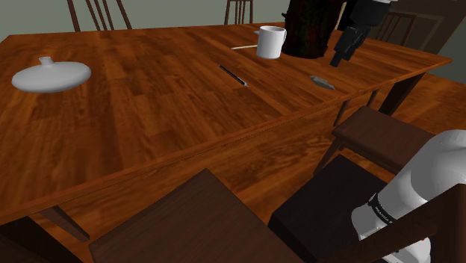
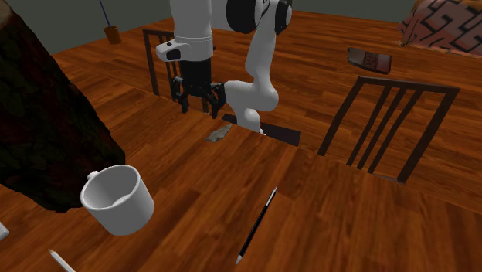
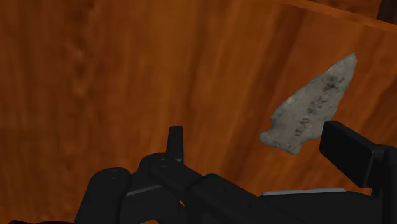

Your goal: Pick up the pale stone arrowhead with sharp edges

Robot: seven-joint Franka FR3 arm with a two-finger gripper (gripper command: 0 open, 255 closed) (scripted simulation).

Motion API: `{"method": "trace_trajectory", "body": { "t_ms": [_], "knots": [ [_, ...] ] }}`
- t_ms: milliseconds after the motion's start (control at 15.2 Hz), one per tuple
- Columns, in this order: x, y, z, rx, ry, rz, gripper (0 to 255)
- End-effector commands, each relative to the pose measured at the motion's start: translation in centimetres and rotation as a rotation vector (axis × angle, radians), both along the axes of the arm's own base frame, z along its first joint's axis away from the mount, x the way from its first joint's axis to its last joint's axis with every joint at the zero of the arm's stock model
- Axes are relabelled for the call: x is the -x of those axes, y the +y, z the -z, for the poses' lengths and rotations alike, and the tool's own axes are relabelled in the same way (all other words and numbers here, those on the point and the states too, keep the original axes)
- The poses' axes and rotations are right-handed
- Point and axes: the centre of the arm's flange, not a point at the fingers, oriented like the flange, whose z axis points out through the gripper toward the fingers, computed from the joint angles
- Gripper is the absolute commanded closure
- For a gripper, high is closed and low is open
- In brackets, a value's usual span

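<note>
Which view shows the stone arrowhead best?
The wrist view: the arrowhead appears close up, grey speckled surface and pointed outline clear. The shoulder and second exterior views show it as a small grey sliver.

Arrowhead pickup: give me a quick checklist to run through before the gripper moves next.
1. Gripper open: ok, fingers stand apart.
2. Arrowhead centred between the fingers: not ok, it lies off toward one finger.
3. Arrowhead flat on the table, nothing on it: ok.
4. Pen and mug clear of it: ok.
5. Gripper at grasp height: not ok, it hangs above the table.
</note>
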Motion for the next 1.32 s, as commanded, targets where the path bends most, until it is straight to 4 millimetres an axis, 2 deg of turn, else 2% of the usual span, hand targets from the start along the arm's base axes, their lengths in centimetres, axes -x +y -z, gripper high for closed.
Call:
{"method": "trace_trajectory", "body": {
  "t_ms": [0, 264, 330, 792, 924, 990, 1254],
  "knots": [
    [0.0, 0.0, 0.0, 0.0, 0.0, 0.0, 0],
    [-1.1, 5.2, 0.8, -0.009, 0.011, 0.108, 0],
    [-1.3, 5.8, 0.8, -0.01, 0.012, 0.121, 0],
    [-1.3, 5.8, 4.5, -0.01, 0.012, 0.121, 0],
    [-1.3, 5.8, 4.8, -0.01, 0.012, 0.121, 0],
    [-1.3, 5.9, 5.0, -0.01, 0.012, 0.121, 255],
    [-1.2, 5.9, 5.0, -0.01, 0.012, 0.121, 255]
  ]
}}
